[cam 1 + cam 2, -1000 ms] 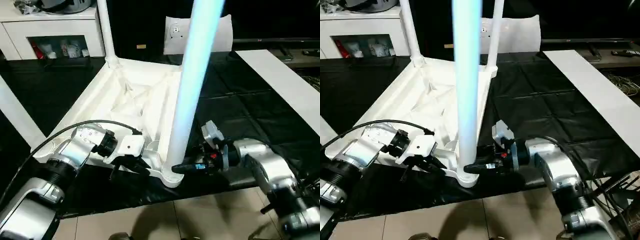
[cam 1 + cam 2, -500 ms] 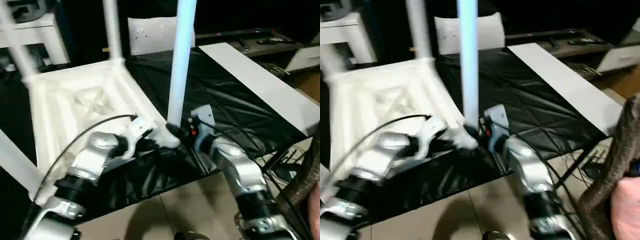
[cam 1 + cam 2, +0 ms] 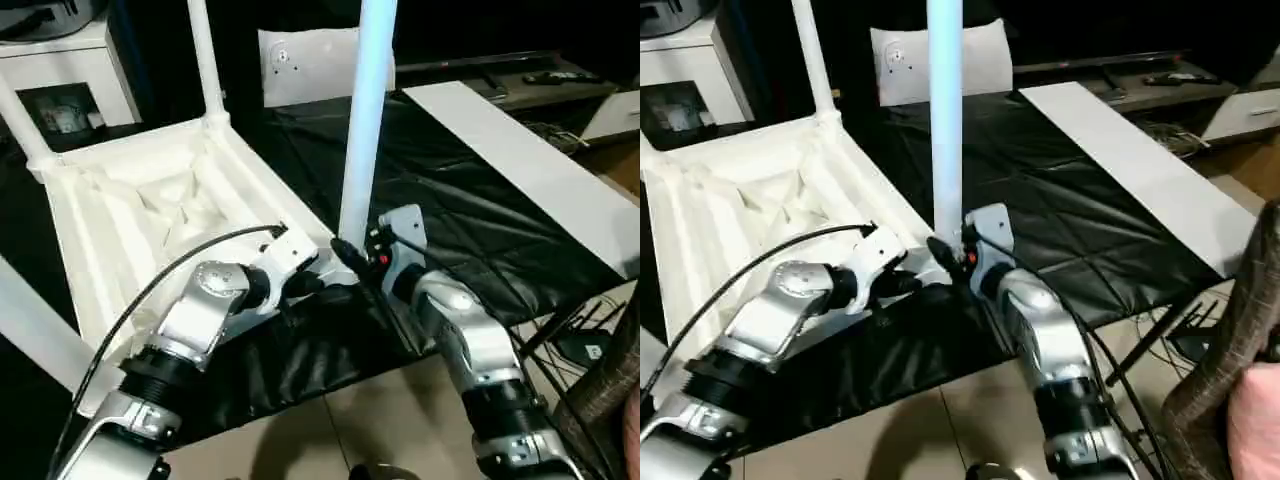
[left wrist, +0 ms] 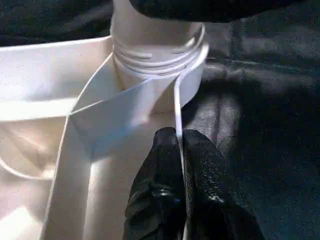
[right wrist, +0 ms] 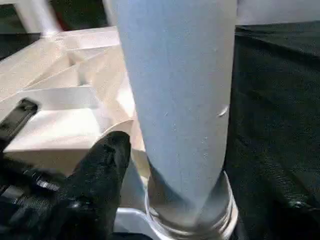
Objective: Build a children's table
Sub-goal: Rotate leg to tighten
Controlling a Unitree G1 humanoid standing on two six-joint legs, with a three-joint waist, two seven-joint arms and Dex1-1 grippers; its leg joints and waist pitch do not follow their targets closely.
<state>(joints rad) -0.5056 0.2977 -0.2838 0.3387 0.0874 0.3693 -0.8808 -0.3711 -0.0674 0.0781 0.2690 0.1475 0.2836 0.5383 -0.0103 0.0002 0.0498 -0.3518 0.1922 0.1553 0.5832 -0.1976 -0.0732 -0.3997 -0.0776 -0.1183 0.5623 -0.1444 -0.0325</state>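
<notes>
Fingers (image 4: 170, 200) of the left gripper (image 4: 180, 150) are pinched shut on the thin upright rim of the tabletop (image 3: 130, 210), just short of the near corner socket (image 4: 165, 85). That grip appears to steady the upturned top, which lies ribbed side up on the black sheet (image 3: 470, 220).

Beside it, the right gripper (image 3: 350, 258) stands at the foot of the nearest leg (image 3: 365, 120). One black finger (image 5: 100, 165) lies against the leg's side just above the socket collar, and the jaws stand partly open around the tube; whether they press on it or merely flank it cannot be told.

The leg stands upright in the socket, its threaded base showing at the collar in the left wrist view. Two further legs rise from the far corners (image 3: 205, 60), and another slants at the left edge (image 3: 30, 330), so the table looks nearly assembled.

The step in hand seems to be seating this last leg. With threads visible at the collar, it is probably not fully home. The next move likely calls for the right gripper to close firmly on the tube and turn it further while the left keeps the rim from twisting; a loose hold would let the leg slip or the top skid on the sheet.
</notes>
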